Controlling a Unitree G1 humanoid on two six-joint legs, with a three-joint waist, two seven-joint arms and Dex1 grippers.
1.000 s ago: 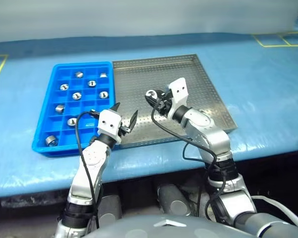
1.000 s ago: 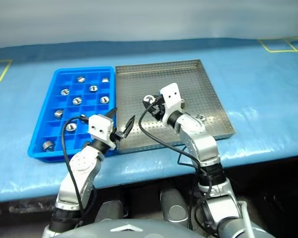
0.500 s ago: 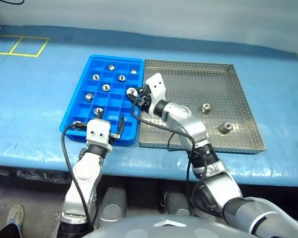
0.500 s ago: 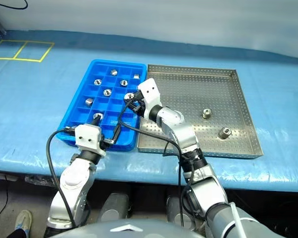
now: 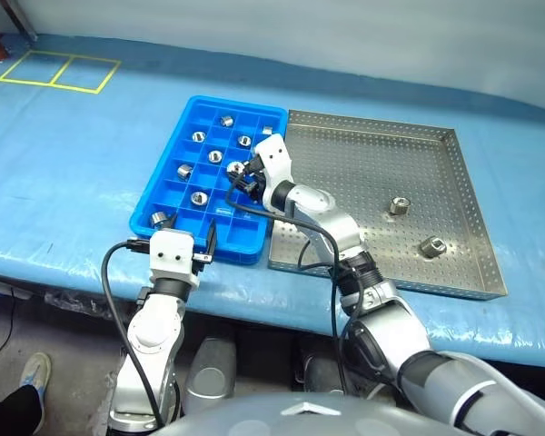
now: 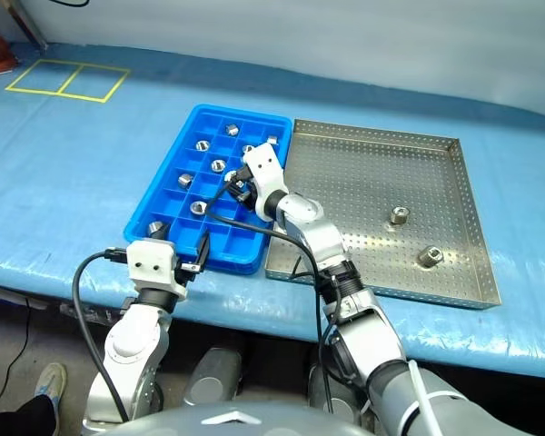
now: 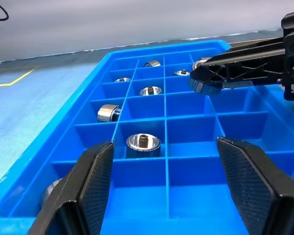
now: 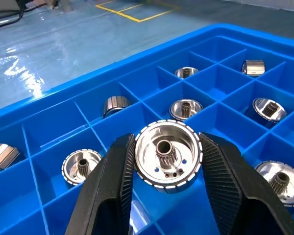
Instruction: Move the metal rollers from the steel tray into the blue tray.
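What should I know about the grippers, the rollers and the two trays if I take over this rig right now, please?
Right gripper: shut on a roller, held above the blue tray, not yet released.
Left gripper: open, nothing in it, at the near edge of the blue tray.
Done: several rollers already sit in separate compartments of the blue tray, for instance one near its near end.
Left: drop the held roller into a free compartment, then fetch the two rollers lying on the steel tray.
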